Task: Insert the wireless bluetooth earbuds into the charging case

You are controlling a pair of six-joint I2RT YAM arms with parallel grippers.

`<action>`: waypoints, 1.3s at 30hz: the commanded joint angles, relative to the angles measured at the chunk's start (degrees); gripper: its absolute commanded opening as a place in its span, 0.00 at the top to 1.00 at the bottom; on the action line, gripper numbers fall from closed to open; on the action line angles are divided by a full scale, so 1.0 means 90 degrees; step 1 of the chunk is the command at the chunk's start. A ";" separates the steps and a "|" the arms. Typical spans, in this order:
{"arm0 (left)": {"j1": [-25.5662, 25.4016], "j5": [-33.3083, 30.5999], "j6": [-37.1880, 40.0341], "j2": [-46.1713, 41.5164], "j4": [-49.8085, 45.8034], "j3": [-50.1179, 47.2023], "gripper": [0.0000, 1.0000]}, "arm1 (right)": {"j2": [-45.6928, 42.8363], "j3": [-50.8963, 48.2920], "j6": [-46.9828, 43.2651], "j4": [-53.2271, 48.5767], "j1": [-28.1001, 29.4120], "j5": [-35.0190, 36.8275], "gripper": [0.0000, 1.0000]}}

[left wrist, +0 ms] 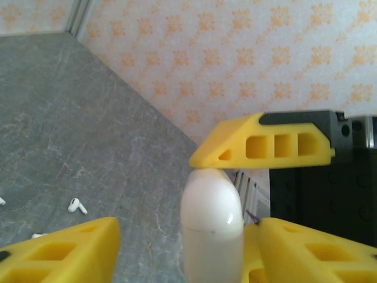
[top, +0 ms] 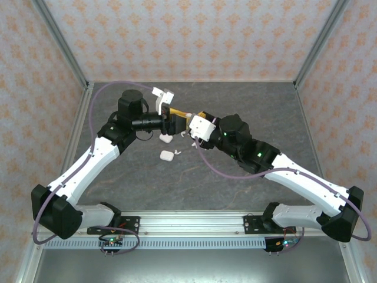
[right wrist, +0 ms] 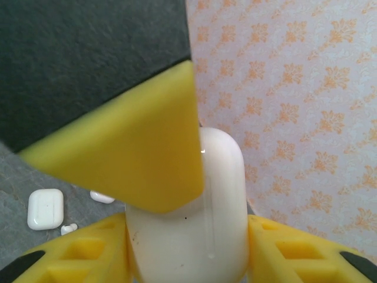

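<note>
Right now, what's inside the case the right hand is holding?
Nothing to see: the case, gripped in the right hand, looks shut, only smooth white shell and a lid seam showing. Its wells and whatever sits in them are covered by the lid.

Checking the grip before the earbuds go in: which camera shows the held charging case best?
Right wrist: the charging case stands large, the right claw pressing both its sides. Left wrist shows it upright, a gap beside it. From the top external view it is too small to tell.
</note>
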 commanded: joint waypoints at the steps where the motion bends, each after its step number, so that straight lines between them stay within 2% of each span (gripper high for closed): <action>1: -0.0076 0.0301 0.0256 0.0070 -0.0231 0.0269 0.46 | -0.0122 0.0129 0.0139 0.0378 -0.0022 -0.0029 0.55; 8: -0.0088 0.0365 0.0398 0.0123 -0.0359 0.0349 0.69 | -0.0034 0.0168 0.0203 0.0365 -0.0032 -0.0038 0.54; 11: -0.0096 0.0337 0.0442 0.0088 -0.0355 0.0339 0.76 | -0.0026 0.0187 0.0244 0.0297 -0.0032 -0.0066 0.52; 16: -0.0088 0.0092 0.0460 -0.0030 -0.0231 0.0238 0.81 | -0.0079 0.0193 0.0391 0.0090 -0.0068 0.0060 0.40; 19: -0.0106 -0.0224 0.0453 -0.0173 0.0028 0.0057 0.85 | -0.0256 0.0130 0.0729 -0.0066 -0.0301 -0.0232 0.27; 25: -0.0223 -0.0893 0.0449 -0.0454 0.1104 -0.0578 0.89 | -0.0678 -0.0048 0.1717 -0.0507 -0.1037 -0.1627 0.01; 31: -0.0457 -0.1323 0.0687 -0.0550 0.2118 -0.1085 0.94 | -0.0967 -0.0276 0.3116 -0.0541 -0.1964 -0.3564 0.01; 35: -0.0636 -0.1361 0.0988 -0.0655 0.2671 -0.1331 0.95 | -0.1060 -0.0598 0.4221 0.0115 -0.2692 -0.4871 0.01; 39: -0.0842 -0.1471 0.1589 -0.0819 0.2613 -0.1411 1.00 | -0.1023 -0.0849 0.5173 0.0933 -0.3134 -0.5685 0.01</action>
